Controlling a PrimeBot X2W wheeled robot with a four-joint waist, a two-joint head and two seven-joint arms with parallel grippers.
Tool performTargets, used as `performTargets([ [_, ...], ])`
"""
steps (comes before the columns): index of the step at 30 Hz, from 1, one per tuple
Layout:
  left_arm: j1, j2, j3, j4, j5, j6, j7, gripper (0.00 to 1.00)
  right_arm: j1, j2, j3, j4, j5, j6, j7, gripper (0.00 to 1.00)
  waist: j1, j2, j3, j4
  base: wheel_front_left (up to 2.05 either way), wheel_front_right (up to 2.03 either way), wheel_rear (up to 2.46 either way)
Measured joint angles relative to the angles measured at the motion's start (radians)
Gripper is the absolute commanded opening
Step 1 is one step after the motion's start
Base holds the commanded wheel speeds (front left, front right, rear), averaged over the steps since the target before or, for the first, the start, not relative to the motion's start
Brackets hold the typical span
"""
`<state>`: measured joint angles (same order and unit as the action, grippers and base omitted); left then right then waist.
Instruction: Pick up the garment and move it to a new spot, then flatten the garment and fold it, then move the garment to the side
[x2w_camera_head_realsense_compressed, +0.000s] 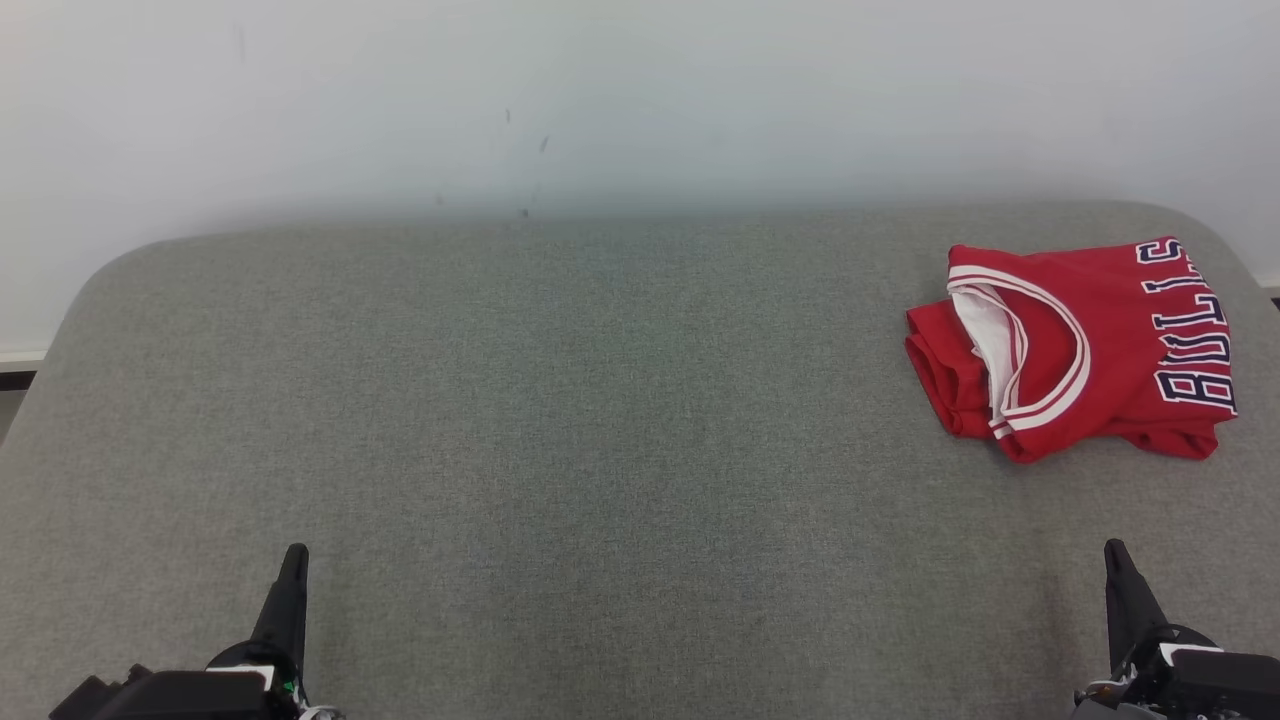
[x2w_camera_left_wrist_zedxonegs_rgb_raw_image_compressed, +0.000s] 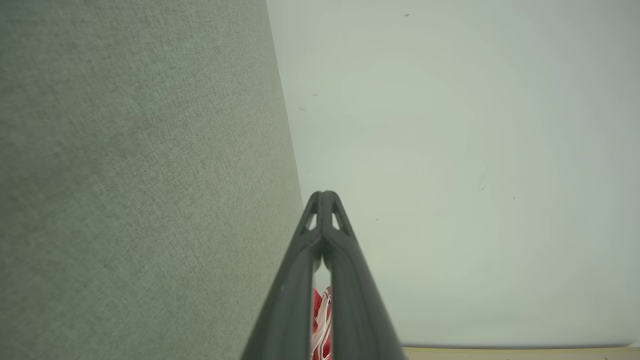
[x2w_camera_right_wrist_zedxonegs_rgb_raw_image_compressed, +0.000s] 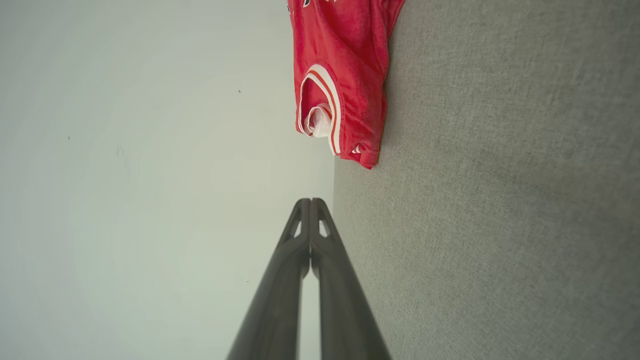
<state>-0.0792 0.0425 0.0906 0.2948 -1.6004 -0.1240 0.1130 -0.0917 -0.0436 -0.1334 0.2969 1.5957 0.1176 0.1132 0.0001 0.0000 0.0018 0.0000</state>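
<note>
The garment (x2w_camera_head_realsense_compressed: 1080, 350) is a red basketball jersey with white trim and dark lettering, lying folded at the far right of the grey padded surface (x2w_camera_head_realsense_compressed: 560, 400). In the right wrist view the garment (x2w_camera_right_wrist_zedxonegs_rgb_raw_image_compressed: 345, 80) lies ahead of the fingers, apart from them. A sliver of the garment (x2w_camera_left_wrist_zedxonegs_rgb_raw_image_compressed: 322, 320) shows through the gap between the left fingers. My left gripper (x2w_camera_head_realsense_compressed: 293, 553) rests low at the near left, shut with nothing in it, its tips (x2w_camera_left_wrist_zedxonegs_rgb_raw_image_compressed: 324, 196) together. Near the front right, my right gripper (x2w_camera_head_realsense_compressed: 1115, 548) is also shut and empty, tips (x2w_camera_right_wrist_zedxonegs_rgb_raw_image_compressed: 311, 202) touching.
A pale wall (x2w_camera_head_realsense_compressed: 640, 100) rises behind the surface. The surface's rounded corners (x2w_camera_head_realsense_compressed: 110, 270) curve off at the far left and far right. A strip of floor (x2w_camera_head_realsense_compressed: 15, 385) shows past the left edge.
</note>
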Motion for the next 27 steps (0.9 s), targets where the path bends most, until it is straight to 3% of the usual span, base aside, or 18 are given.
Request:
performTargets([
  [27, 0.000, 0.000, 0.000, 0.000, 0.000, 0.000, 0.000, 0.00, 0.000, 0.000, 0.000, 0.001, 0.000, 0.001, 0.000, 0.00, 0.0000, 0.0000, 0.000, 0.000, 0.00, 0.00, 0.00],
])
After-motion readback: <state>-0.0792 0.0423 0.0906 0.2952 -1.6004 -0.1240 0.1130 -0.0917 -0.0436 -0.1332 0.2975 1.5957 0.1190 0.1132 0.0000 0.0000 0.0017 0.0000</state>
